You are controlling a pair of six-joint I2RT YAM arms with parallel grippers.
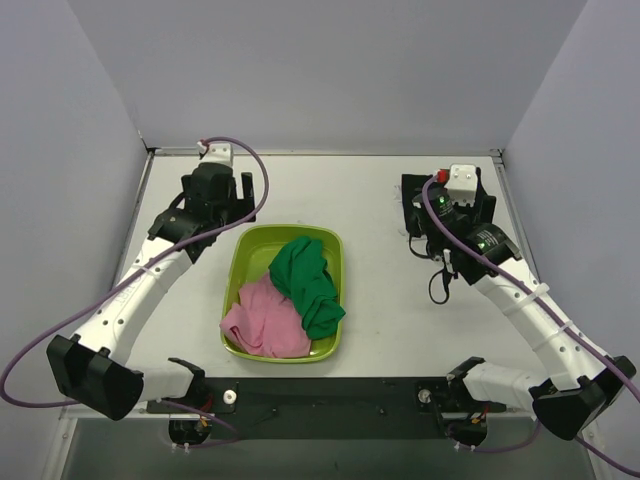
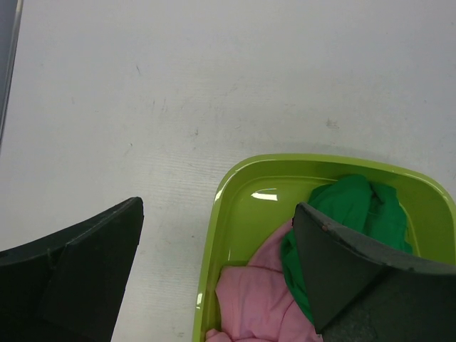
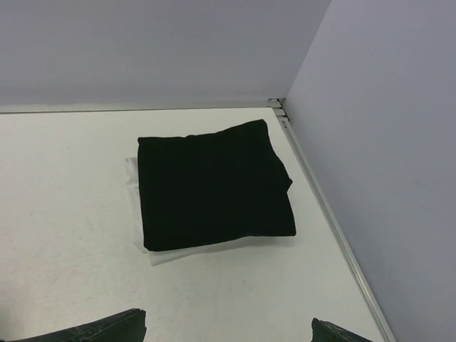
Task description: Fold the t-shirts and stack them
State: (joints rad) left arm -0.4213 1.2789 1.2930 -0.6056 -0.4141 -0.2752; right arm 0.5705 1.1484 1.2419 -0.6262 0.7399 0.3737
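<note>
T-shirts lie in two places: the green t-shirt and pink t-shirt are crumpled together in the lime tub mid-counter, and the black t-shirt lies folded at 2 o'clock. At the tub's 11 o'clock the left gripper hovers, jaws apart; the right gripper, by the black t-shirt, also gapes empty.

We have bare table between the tub and the black shirt, open for passing. The tub, heaped with the green shirt and pink shirt, blocks the middle. The black shirt lies near the right wall, leaving us a narrow strip there. Beyond the tub's far edge the table is bare to the back wall.
</note>
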